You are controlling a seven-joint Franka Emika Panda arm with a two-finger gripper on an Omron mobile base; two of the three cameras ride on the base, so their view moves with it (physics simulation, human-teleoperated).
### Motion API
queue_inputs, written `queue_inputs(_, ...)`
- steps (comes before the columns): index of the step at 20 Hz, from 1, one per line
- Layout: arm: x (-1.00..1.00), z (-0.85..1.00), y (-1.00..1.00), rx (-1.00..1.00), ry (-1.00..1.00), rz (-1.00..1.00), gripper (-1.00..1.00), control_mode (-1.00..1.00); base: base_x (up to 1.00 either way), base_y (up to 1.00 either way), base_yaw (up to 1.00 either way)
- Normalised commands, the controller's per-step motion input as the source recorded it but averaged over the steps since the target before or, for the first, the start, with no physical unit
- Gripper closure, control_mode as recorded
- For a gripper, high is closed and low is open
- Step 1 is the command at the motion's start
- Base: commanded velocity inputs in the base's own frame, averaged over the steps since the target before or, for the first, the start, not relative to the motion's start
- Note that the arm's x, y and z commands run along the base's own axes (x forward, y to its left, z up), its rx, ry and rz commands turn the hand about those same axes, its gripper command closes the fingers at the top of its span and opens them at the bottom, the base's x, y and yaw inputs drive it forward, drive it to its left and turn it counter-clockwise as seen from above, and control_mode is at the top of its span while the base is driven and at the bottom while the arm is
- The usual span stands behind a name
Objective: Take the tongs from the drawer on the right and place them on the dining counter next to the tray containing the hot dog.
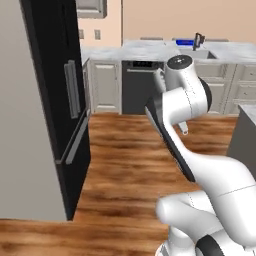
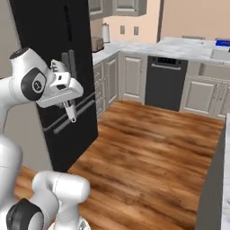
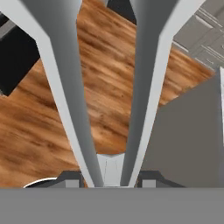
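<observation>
My gripper (image 3: 111,177) is shut on the joined end of the tongs (image 3: 146,87), whose two slim grey arms run up the hand view over the wooden floor. From the right base view, the gripper (image 2: 67,99) hangs high beside the fridge with the joined end of the tongs (image 2: 71,112) showing below it. A silver end of the tongs (image 1: 184,129) peeks out beside the arm in the left base view. Far across the room, the blue tray (image 1: 184,42) (image 2: 222,42) rests on the dining counter (image 1: 145,51) (image 2: 179,47) next to the dark tap (image 1: 199,39). The hot dog is too small to make out. The drawer is out of view.
A tall black fridge (image 1: 55,100) (image 2: 54,54) stands close on the left. A dark dishwasher (image 1: 140,85) (image 2: 165,83) sits under the far counter. A grey cabinet side (image 1: 245,140) (image 2: 211,179) stands at the right. Open wooden floor (image 1: 130,165) lies between.
</observation>
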Motion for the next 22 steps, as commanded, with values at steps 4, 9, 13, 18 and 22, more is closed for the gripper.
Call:
queue_inputs(4,0.00,0.00,0.00,0.00,0.00,0.00,1.00,1.00,1.00,0.01,-0.29)
queue_inputs(9,0.00,0.00,0.00,0.00,0.00,0.00,1.00,1.00,1.00,0.00,-0.32)
queue_inputs(13,0.00,0.00,0.00,0.00,0.00,0.00,1.00,1.00,1.00,0.00,-0.34)
queue_inputs(18,0.00,0.00,0.00,0.00,0.00,0.00,1.00,1.00,1.00,0.03,-0.36)
queue_inputs(22,0.00,0.00,0.00,0.00,0.00,0.00,1.00,1.00,1.00,0.18,-0.39)
